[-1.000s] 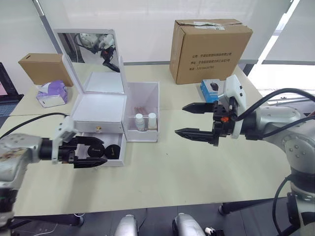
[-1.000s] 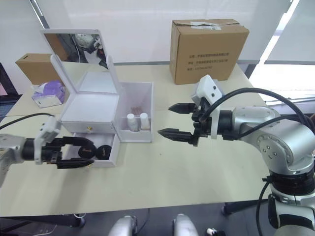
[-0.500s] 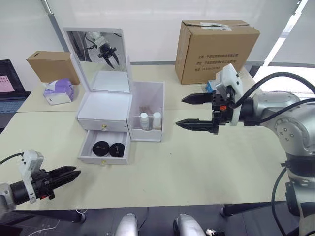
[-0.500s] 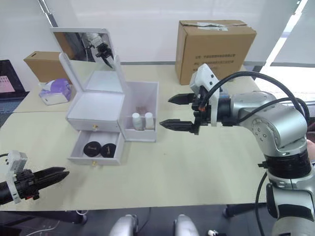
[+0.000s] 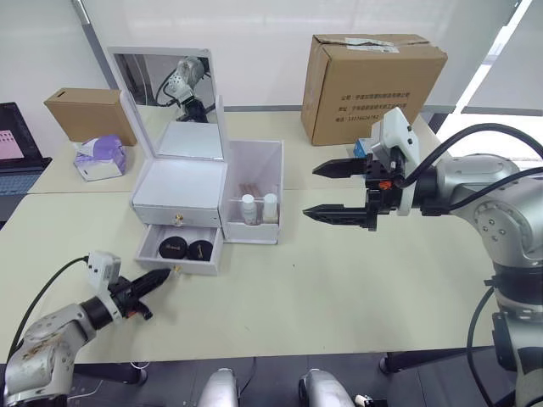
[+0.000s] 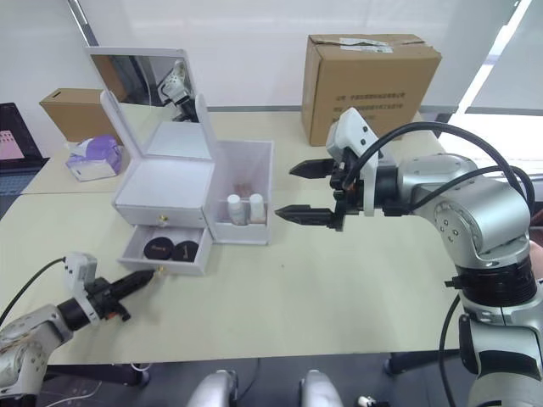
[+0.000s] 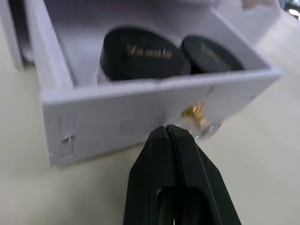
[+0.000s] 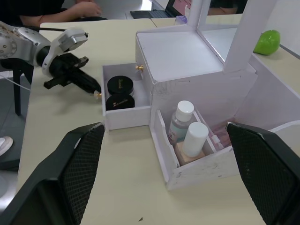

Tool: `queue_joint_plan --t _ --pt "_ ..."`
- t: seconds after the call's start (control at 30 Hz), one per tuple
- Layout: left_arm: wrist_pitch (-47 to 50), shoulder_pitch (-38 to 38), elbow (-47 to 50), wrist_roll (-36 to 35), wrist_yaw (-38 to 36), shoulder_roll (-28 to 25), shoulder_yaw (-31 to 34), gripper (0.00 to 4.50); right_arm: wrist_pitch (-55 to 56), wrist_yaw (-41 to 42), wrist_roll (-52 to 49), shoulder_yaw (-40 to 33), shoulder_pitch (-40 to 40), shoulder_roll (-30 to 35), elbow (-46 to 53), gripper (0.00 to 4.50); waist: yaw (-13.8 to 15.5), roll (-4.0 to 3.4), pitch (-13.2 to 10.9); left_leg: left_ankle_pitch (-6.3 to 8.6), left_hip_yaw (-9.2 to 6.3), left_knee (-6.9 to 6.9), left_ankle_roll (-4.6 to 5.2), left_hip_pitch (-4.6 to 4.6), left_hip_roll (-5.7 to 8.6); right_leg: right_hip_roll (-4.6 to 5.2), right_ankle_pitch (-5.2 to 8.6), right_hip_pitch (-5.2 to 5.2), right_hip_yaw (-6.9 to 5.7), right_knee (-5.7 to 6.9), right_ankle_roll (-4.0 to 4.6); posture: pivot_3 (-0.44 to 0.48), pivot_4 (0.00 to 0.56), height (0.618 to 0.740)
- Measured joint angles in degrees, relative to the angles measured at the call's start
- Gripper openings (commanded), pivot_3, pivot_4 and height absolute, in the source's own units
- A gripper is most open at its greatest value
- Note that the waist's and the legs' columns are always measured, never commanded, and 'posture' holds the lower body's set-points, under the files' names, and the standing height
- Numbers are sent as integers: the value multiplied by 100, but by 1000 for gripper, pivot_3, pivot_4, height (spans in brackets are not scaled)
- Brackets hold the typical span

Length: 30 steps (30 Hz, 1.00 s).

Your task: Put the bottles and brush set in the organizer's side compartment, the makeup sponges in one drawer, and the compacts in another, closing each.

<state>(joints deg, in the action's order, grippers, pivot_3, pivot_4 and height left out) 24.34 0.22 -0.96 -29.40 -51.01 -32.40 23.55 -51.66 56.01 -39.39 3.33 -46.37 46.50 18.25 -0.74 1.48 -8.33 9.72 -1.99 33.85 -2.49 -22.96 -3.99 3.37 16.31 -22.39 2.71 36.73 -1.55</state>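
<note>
Left claw (image 7: 167, 129) clenched at open drawer (image 7: 140, 105) knob — compacts (image 7: 140, 54) inside; right claw (image 5: 327, 191) released.

You have both compacts (image 5: 187, 248) in the organizer's (image 5: 180, 182) open lower drawer (image 5: 181, 254), bottles (image 5: 258, 208) in its right-hand side compartment (image 5: 253, 192).
</note>
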Motion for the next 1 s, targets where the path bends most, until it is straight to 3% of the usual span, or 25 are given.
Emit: queue_joint_plan --t 0.63,1.0 --pt "-1129 -1640 -1640 712 469 329 -870 19 -272 -296 -187 -346 302 137 441 4500 76 0 1 0 1 3 0 -4 5 0 -21 12 1 -7 -41 0 150 740" --pt "-1299 -1708 -1977 665 295 206 -867 19 -539 -445 -483 -621 671 285 717 4500 30 0 1 0 0 4 0 -7 4 -1 -32 10 2 -8 -59 0 150 740"
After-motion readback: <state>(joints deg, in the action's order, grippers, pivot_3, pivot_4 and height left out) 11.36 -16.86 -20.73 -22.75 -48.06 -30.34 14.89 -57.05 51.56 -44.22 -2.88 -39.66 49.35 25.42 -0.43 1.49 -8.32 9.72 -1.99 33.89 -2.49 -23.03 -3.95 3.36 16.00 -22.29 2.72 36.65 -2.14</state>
